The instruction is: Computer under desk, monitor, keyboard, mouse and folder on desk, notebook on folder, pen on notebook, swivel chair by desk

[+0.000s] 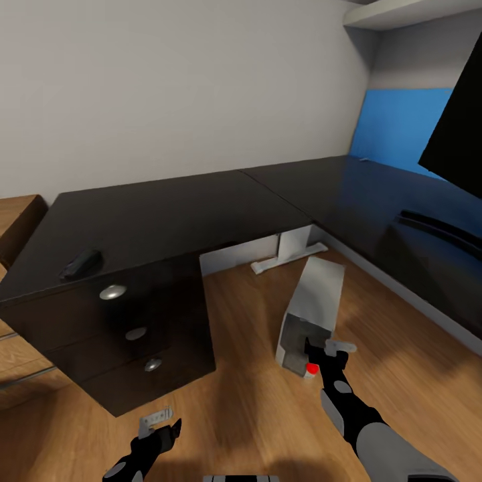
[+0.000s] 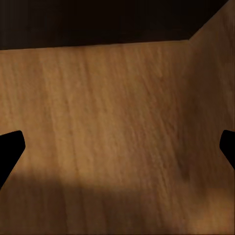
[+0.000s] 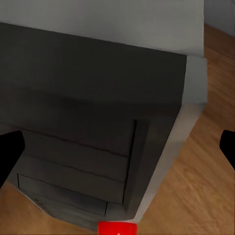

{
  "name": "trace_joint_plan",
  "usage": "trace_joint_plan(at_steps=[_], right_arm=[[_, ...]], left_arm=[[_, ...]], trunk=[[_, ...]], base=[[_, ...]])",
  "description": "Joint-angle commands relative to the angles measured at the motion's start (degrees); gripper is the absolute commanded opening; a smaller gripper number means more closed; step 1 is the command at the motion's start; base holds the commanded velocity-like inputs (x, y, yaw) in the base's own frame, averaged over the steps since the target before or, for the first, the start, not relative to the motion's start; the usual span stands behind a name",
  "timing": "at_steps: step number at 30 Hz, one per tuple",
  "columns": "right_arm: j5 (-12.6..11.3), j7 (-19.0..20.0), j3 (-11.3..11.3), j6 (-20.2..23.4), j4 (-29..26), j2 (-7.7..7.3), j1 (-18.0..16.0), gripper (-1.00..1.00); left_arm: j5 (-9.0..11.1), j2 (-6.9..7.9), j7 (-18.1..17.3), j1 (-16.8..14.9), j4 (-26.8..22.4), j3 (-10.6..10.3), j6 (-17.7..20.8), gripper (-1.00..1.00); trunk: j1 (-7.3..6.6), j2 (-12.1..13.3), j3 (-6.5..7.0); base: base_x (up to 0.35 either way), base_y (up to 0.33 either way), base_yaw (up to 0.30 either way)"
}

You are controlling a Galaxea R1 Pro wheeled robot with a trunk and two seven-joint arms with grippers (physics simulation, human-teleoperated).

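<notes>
The light grey computer (image 1: pixel 313 308) stands on the wooden floor inside the angle of the black L-shaped desk (image 1: pixel 201 201), near its white leg (image 1: pixel 292 246). My right gripper (image 1: pixel 327 351) is open right at the computer's dark front panel (image 3: pixel 93 122), close to the red dot (image 3: pixel 117 228). My left gripper (image 1: pixel 161 423) hangs open over bare floor (image 2: pixel 112 122) in front of the drawer unit (image 1: pixel 134 335). A small black mouse (image 1: pixel 80 262) lies on the desk above the drawers. The black monitor (image 1: pixel 458 127) stands at the right, with a slim dark strip, seemingly the keyboard (image 1: pixel 438 227), below it.
A light wooden drawer chest (image 1: pixel 17 227) stands left of the desk. A blue back panel (image 1: pixel 395 127) rises behind the desk's right wing, where a small pale object (image 1: pixel 365 159) lies. Open wooden floor (image 1: pixel 248 402) stretches between the drawers and the computer.
</notes>
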Motion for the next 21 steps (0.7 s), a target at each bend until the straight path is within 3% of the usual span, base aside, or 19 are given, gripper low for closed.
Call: trace_joint_plan(at_steps=[1,21], right_arm=[[-0.3,0.1,-0.3,-0.3,0.0,0.02,0.0,1.0],[-0.3,0.1,-0.3,-0.4,0.0,0.02,-0.1,1.0]], left_arm=[[0.5,-0.05,-0.4,0.0,0.0,0.3,0.0,1.0],[0.5,-0.05,-0.3,0.0,0.0,0.3,0.0,1.0]], trunk=[[0.01,0.0,-0.04],[0.01,0.0,-0.04]], base=[[0.219,0.0,0.0],[0.032,0.0,0.0]])
